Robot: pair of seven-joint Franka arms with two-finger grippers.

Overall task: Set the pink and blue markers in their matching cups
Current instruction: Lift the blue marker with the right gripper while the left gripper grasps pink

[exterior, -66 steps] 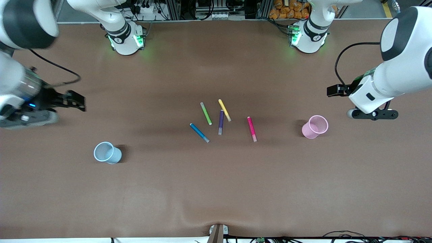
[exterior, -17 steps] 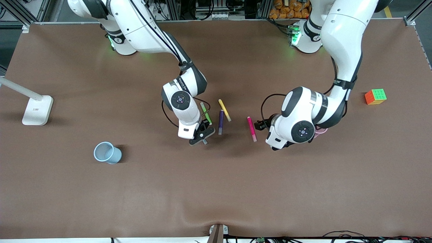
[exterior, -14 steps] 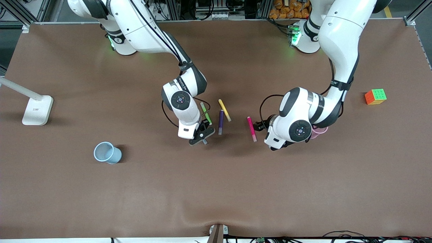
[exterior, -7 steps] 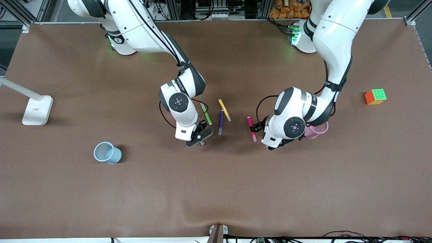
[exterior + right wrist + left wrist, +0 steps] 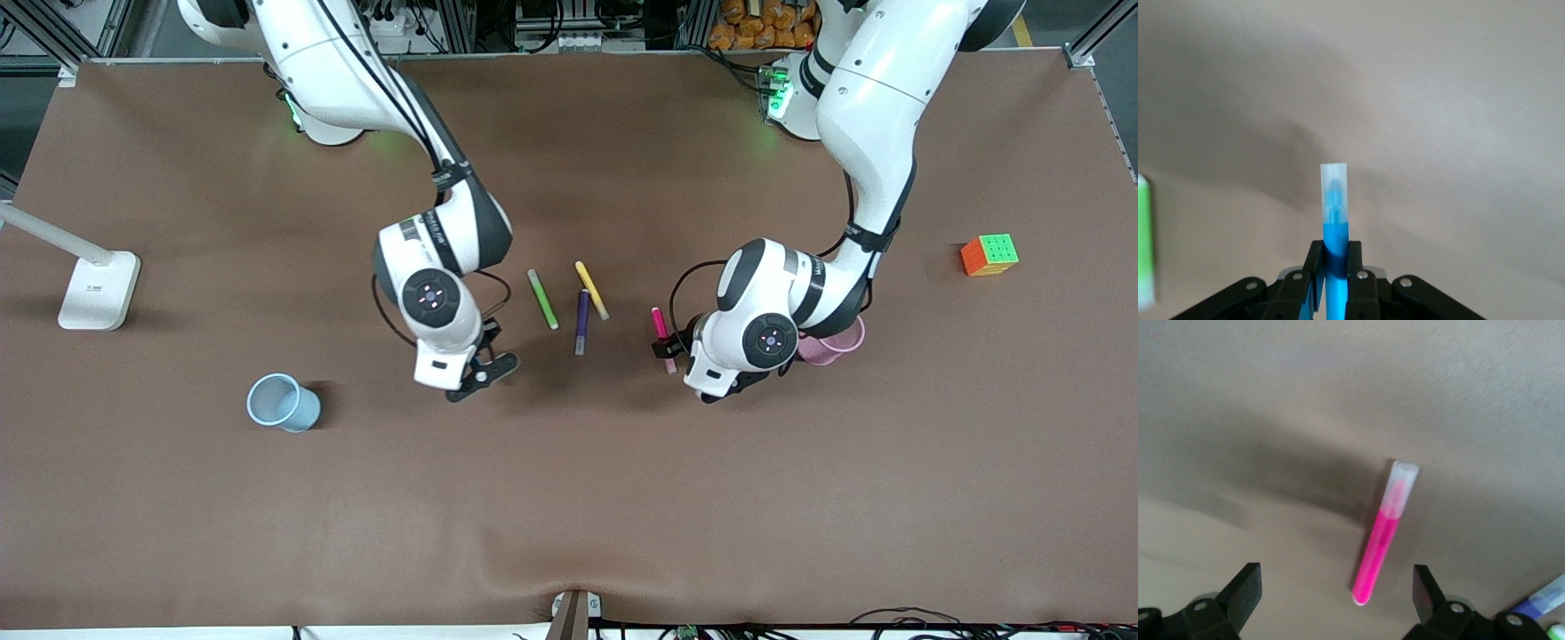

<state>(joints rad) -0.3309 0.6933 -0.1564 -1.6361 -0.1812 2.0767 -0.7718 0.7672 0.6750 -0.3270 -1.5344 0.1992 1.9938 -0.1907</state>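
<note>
On the matte brown table [image 5: 569,498], whose covering shows a soft ripple at the edge nearest the front camera, the right gripper [image 5: 476,372] hangs over bare surface between the pale blue cup [image 5: 283,403] and the cluster of pens, its black fingers [image 5: 1313,270] clenched on the blue marker [image 5: 1335,233], a slim bright-blue barrel ending in a frosted, translucent cap that juts out past the fingertips. The left gripper [image 5: 1338,600] is low over the pink marker [image 5: 662,336], jaws spread wide with a dark, wedge-shaped fingertip on either side of the magenta barrel, not touching it; the marker lies flat on the table, its clear pale cap at the end nearer the front camera. The pale pink cup [image 5: 831,342], a smooth tapered plastic round, stands just beside the left arm's white wrist and is partly hidden by it. The blue cup is upright and well apart, toward the right arm's end. Between the two grippers lie three more slender felt-tips: a green pen [image 5: 542,300], a purple pen [image 5: 581,322] and a yellow pen [image 5: 591,290], the yellow and purple nearly touching. A multicoloured puzzle cube [image 5: 989,254] sits toward the left arm's end, and a white lamp base [image 5: 98,289], flat and rounded, toward the right arm's.
</note>
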